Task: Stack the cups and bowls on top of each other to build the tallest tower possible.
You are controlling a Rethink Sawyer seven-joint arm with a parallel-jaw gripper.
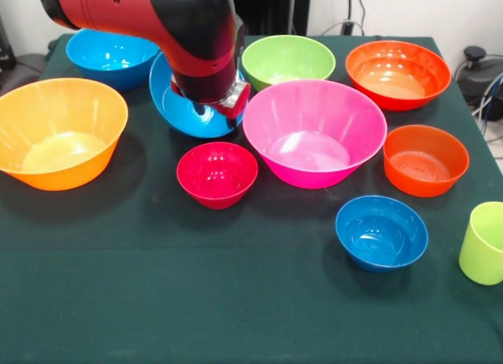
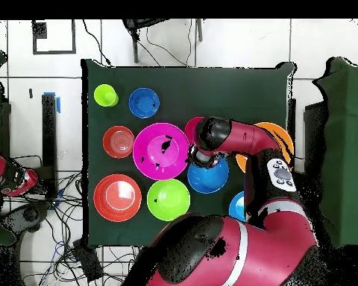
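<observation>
Nearest, at the right edge of the worktop [image 1: 157,317], stands the lime-green cup [image 1: 483,243], beside a small blue bowl [image 1: 382,232]. Farther left, the gripper [image 1: 211,104] tilts a medium blue bowl [image 1: 182,104] by its rim; whether the jaws pinch it, I cannot tell. The bowls look light, stiff and slippery, so thin rims seem the best hold.
</observation>
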